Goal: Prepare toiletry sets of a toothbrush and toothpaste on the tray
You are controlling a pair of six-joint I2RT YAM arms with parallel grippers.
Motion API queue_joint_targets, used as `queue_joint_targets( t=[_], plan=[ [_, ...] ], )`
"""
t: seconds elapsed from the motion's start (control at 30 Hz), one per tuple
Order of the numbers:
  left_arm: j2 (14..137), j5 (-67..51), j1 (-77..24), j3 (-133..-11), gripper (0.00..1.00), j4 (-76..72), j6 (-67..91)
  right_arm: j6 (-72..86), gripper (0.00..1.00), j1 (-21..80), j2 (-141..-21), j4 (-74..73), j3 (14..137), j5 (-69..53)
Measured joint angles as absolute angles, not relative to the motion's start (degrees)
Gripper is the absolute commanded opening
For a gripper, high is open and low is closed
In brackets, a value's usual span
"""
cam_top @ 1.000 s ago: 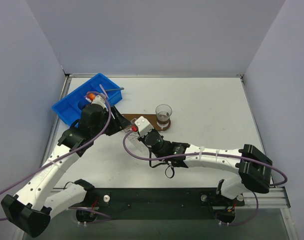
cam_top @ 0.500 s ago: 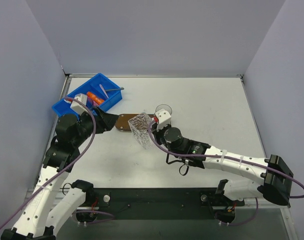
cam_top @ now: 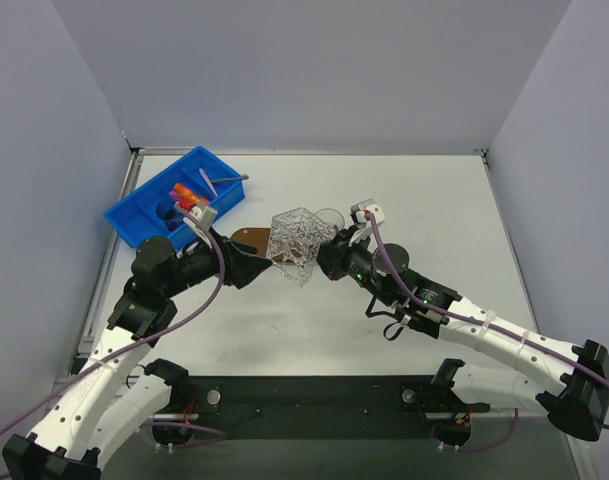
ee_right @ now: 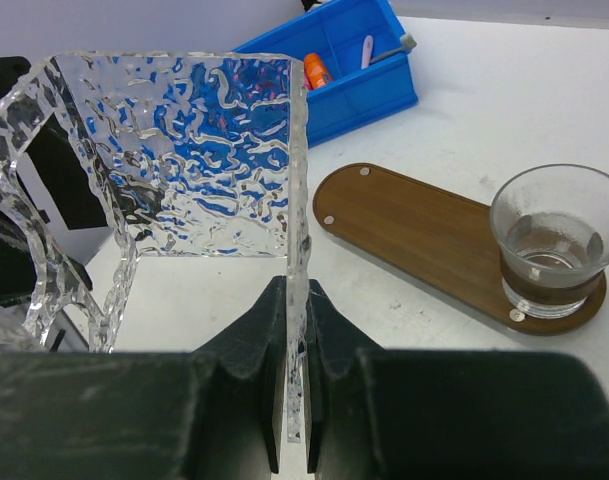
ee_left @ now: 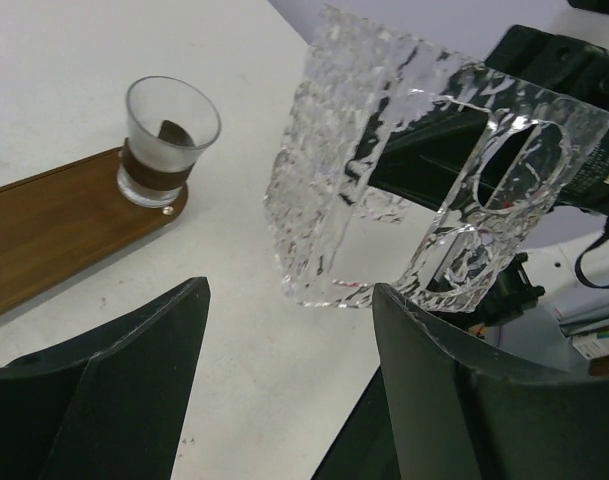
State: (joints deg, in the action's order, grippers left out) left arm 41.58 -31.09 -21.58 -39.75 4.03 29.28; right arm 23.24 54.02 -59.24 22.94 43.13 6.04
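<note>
Two arms meet at mid-table. Right gripper [ee_right: 296, 340] is clamped on one wall of a clear rippled holder [ee_right: 204, 150], which hangs tilted. Left gripper [ee_left: 289, 300] is spread wide, its fingers just short of the holder and not touching it. The tray [ee_right: 414, 235] lies on the table beside them, with a glass cup [ee_right: 554, 240] on one end. The toothpaste [ee_right: 316, 70] and a pink brush [ee_right: 367, 50] lie in the blue bin [ee_right: 384, 95].
</note>
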Motion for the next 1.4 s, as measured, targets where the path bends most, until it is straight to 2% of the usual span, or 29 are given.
queue_joint_targets(
  t=[0.2, 0.77, 1.03, 1.2, 1.4],
  plan=[
    [44.75, -32.18, -27.2, -39.75, 0.75, 0.1, 27.4, 25.56, 0.0, 53.74, -58.67, 22.92, 42.04, 3.46],
    [48.21, -27.29, -27.77, -39.79, 0.57, -1.78, 25.32, 27.03, 0.0, 52.88, -58.06, 22.74, 40.88, 1.48],
    [49.47, -27.9, -29.04, -40.45, 0.26, -1.91, 23.79, 27.97, 0.0, 52.49, -58.65, 22.15, 40.6, 1.52],
    [49.74, -27.18, -29.15, -40.97, 0.0, 0.69, 19.77, 29.39, 0.0, 52.47, -59.92, 22.13, 40.6, 1.65],
    [50.52, -25.71, -29.15, -42.33, 0.0, 5.48, 16.05, 31.22, 0.14, 52.49, -61.93, 22.06, 40.6, 1.67]
  ],
)
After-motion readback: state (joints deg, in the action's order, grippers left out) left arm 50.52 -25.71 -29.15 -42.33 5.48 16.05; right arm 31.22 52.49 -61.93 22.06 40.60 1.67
